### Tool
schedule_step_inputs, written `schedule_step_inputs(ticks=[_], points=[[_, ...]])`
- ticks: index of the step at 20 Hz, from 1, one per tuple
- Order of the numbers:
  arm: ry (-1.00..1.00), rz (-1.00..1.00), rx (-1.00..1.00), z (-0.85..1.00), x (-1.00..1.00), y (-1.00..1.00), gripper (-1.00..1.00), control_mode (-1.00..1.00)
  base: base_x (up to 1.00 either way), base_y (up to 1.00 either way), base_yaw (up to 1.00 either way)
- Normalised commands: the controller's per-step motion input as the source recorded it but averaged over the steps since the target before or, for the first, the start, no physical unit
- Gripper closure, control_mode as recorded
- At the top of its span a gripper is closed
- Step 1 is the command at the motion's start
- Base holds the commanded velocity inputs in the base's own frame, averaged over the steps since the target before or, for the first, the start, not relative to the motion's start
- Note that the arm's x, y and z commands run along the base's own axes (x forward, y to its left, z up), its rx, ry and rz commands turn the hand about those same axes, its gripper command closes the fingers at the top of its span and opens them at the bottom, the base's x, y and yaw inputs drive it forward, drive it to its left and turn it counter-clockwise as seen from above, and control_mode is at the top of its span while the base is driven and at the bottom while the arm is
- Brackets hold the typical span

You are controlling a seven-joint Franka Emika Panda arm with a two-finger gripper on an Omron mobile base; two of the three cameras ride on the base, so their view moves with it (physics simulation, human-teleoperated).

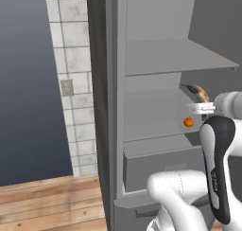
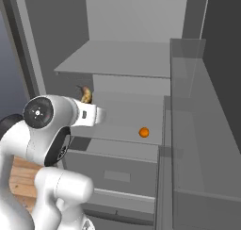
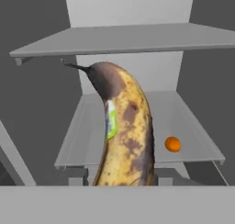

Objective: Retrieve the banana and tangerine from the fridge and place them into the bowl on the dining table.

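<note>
Pincer (image 3: 124, 179) gripping banana (image 3: 124, 136) outside fridge (image 1: 156, 59); next: carrying it to bowl, tangerine (image 3: 173, 144) waiting.

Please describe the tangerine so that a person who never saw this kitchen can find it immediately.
Look inside the open grey fridge, at the shelf under the upper one. The tangerine lies there alone: a tiny round orange ball, unlike the long spotted banana at the gripper.

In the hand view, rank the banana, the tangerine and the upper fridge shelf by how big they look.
1. Upper fridge shelf: spans nearly the full width.
2. Banana: tall in the picture, but it sits right by the camera, so its look is inflated.
3. Tangerine: a small orange dot on the lower shelf, farther back.
</note>
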Motion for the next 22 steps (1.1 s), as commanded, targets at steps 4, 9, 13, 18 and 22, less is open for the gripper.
schedule_step_inputs(ticks=[4,9,13,18,22], points=[[0.01,0.01,-0.07,-0.31,-0.42,0.06,1.0,-1.0,0.0,0.0,0.0],[0.02,0.01,-0.06,-0.05,-0.2,0.1,1.0,-1.0,0.0,0.0,0.0],[0.05,0.0,-0.06,0.0,-0.14,0.11,1.0,-1.0,0.0,0.0,0.0],[0.01,0.0,-0.01,0.0,-0.05,0.02,1.0,1.0,-0.32,0.23,0.0],[0.0,0.0,0.0,0.0,0.0,0.0,1.0,1.0,-0.51,0.49,-0.03]])
